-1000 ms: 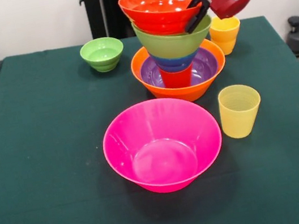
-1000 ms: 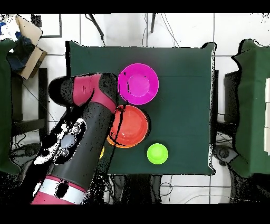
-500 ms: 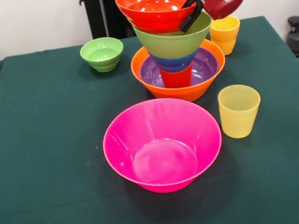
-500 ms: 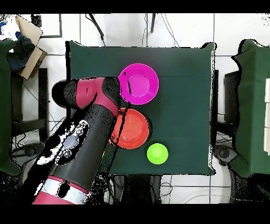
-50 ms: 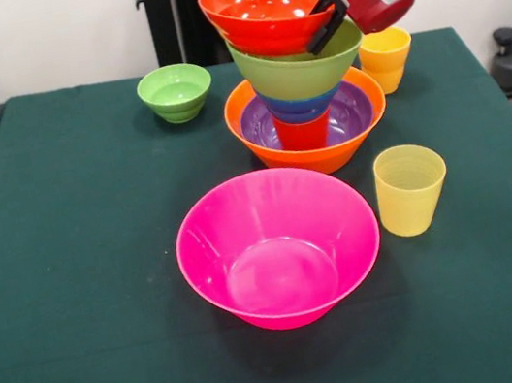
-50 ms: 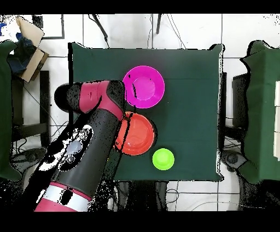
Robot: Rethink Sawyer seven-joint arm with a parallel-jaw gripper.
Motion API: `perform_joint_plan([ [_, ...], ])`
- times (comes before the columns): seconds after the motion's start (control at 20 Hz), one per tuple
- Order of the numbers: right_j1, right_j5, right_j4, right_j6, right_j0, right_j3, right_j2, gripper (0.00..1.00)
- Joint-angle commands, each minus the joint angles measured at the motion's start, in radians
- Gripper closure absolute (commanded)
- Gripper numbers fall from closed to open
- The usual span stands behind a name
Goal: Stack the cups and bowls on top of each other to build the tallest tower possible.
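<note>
Pincer (image 5: pixel 325 19) gripping red-orange bowl (image 5: pixel 267 11) rim atop tower (image 5: pixel 302 95), arm hiding tower's base overhead

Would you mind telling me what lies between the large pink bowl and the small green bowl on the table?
Nothing: in the front view, only bare green tablecloth separates the large pink plastic bowl from the small green plastic bowl; the tower stands off to one side.

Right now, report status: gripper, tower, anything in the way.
Gripper at red-orange bowl rim, grip unclear. Tower standing, orange base. Pink bowl, small green bowl, two yellow cups loose on table.
</note>
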Motion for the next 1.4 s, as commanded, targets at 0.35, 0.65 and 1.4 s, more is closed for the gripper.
perform_joint_plan([
  [0.35,-0.026,-0.047,0.051,0.092,-0.011,0.039,0.118,1.0],
  [0.65,-0.022,-0.06,0.056,0.092,-0.009,0.043,0.114,1.0],
  [1.4,-0.028,-0.062,0.053,0.074,-0.004,0.046,0.111,0.0],
])
